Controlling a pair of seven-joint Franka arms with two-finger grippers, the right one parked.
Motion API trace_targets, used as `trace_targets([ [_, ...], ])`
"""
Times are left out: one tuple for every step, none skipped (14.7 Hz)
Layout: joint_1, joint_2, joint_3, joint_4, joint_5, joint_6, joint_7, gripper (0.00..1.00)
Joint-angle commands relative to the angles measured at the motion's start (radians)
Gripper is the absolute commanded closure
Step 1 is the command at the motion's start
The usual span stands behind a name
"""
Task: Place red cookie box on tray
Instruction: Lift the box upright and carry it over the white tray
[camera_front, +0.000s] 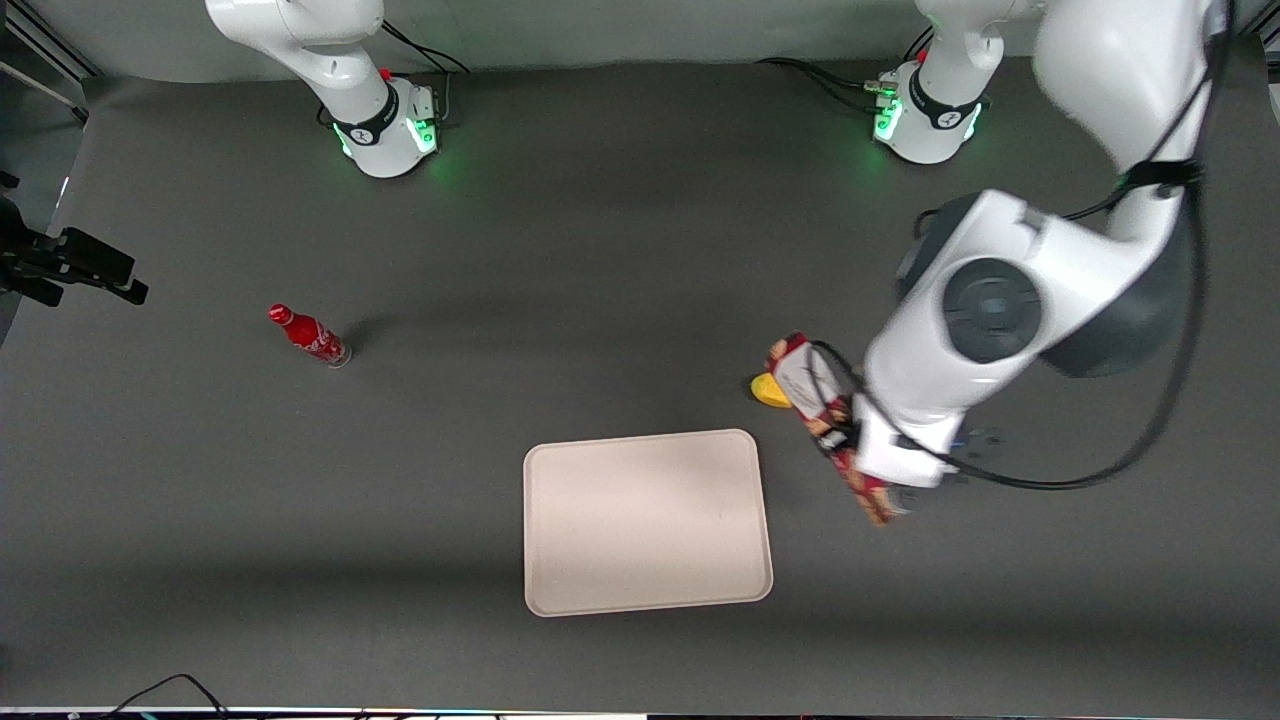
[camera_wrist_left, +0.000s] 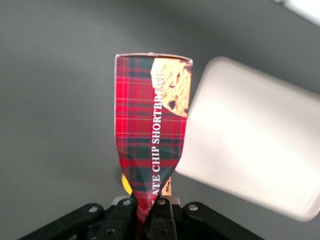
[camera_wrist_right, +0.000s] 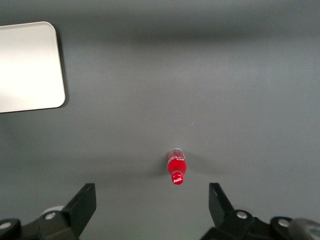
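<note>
The red cookie box (camera_front: 806, 381), a long slim tartan carton with printed cookies, is pinched at its middle by my left gripper (camera_front: 848, 440) and held off the table. In the left wrist view the gripper (camera_wrist_left: 148, 210) is shut on the carton (camera_wrist_left: 150, 125), squeezing it in where the fingers meet. The cream-white tray (camera_front: 645, 520) lies flat on the table beside the box, toward the parked arm's end and slightly nearer the front camera. It also shows in the left wrist view (camera_wrist_left: 255, 145) and the right wrist view (camera_wrist_right: 27, 67). The box does not touch the tray.
A small yellow object (camera_front: 768, 391) lies on the table under the box's farther end and shows in the left wrist view (camera_wrist_left: 125, 183). A small red bottle (camera_front: 310, 336) stands toward the parked arm's end, also in the right wrist view (camera_wrist_right: 176, 168).
</note>
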Motion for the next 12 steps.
trace_targets([
  [-0.069, 0.115, -0.013, 0.033, 0.016, 0.009, 0.217, 1.0],
  [-0.081, 0.147, -0.012, 0.045, 0.016, 0.026, 0.229, 1.0],
  [-0.081, 0.171, -0.013, 0.054, 0.009, 0.068, 0.235, 1.0],
  [-0.081, 0.19, -0.012, 0.057, -0.008, 0.105, 0.255, 1.0],
  [-0.081, 0.204, -0.009, 0.058, -0.02, 0.139, 0.266, 1.0],
  [-0.081, 0.225, -0.006, 0.059, -0.027, 0.188, 0.265, 1.0],
  [-0.08, 0.244, -0.004, 0.071, -0.034, 0.235, 0.265, 1.0],
  [-0.075, 0.263, 0.002, 0.088, -0.034, 0.272, 0.265, 1.0],
  [-0.083, 0.282, 0.026, 0.111, -0.034, 0.311, 0.265, 1.0],
  [-0.091, 0.306, 0.059, 0.123, -0.034, 0.367, 0.261, 1.0],
  [-0.104, 0.32, 0.085, 0.125, -0.033, 0.41, 0.26, 1.0],
  [-0.11, 0.327, 0.114, 0.125, -0.033, 0.426, 0.263, 1.0],
])
